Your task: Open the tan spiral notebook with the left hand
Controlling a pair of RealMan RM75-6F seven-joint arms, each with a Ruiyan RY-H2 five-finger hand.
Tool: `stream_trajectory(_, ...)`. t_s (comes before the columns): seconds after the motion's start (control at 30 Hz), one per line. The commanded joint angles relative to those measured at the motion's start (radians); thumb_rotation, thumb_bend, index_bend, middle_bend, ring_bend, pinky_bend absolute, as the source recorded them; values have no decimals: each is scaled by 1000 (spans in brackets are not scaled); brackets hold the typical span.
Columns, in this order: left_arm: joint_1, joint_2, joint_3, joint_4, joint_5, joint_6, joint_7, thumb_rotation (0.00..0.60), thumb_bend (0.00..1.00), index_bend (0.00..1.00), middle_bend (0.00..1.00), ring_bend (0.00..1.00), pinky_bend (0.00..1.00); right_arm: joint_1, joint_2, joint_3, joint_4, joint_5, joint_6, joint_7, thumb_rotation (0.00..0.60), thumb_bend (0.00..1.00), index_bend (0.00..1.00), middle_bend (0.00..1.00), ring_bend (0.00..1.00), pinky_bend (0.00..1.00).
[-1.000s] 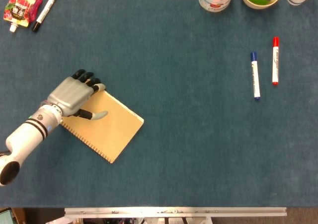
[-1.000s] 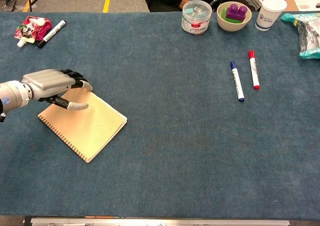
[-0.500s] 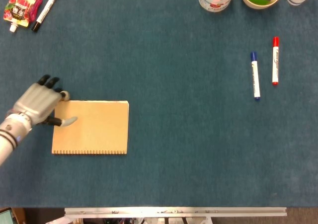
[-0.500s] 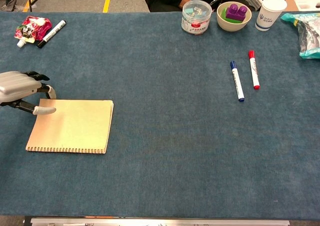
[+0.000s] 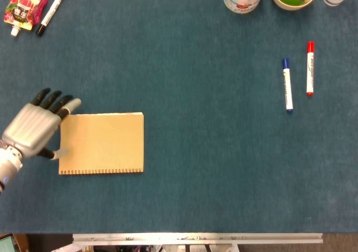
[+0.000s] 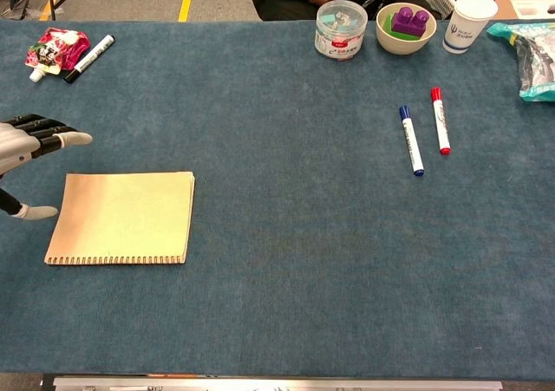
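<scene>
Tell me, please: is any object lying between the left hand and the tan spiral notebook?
Nothing visible does. The left hand is open beside the left edge of the tan spiral notebook, with only bare table cloth around. The notebook lies closed and flat, its spiral along the near edge.

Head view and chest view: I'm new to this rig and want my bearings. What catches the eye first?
The tan spiral notebook lies closed and flat near the table's left side, its spiral edge toward the robot. The left robot hand hovers at its left edge, fingers spread, holding nothing. Farther right lie a blue marker and a red marker, side by side.
</scene>
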Motion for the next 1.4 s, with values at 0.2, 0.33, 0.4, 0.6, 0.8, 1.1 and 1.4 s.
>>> stream_trajectory(0.2,43,-51,38,-10,150,61,-20,585,178,0,0,0,0,-3,3,-1,1,0,5,6,600,226,238,249,147,265)
stream_trajectory(0.33,44,-88,39,-21,182,56,0,582,178,0,0,0,0,-7,7,-1,4,1,11,12,600,226,238,249,147,265)
stream_trajectory(0.4,43,-104,38,-26,187,47,16,573,178,0,0,0,0,-10,8,-1,6,2,14,16,600,226,238,249,147,265)
stream_trajectory(0.6,44,-154,35,-46,183,16,62,508,178,0,0,0,0,-17,10,-2,18,4,21,32,600,226,238,249,147,265)
stream_trajectory(0.8,65,-213,41,-31,167,2,108,506,178,0,0,0,0,-21,11,-3,32,9,21,47,600,226,238,249,147,265)
stream_trajectory(1.1,77,-305,1,27,141,16,126,505,178,0,0,0,0,-23,11,-4,46,8,21,66,600,226,238,249,147,265)
stream_trajectory(1.4,65,-338,-17,50,98,-18,149,509,179,0,0,0,0,-30,12,-3,56,12,27,78,600,226,238,249,147,265)
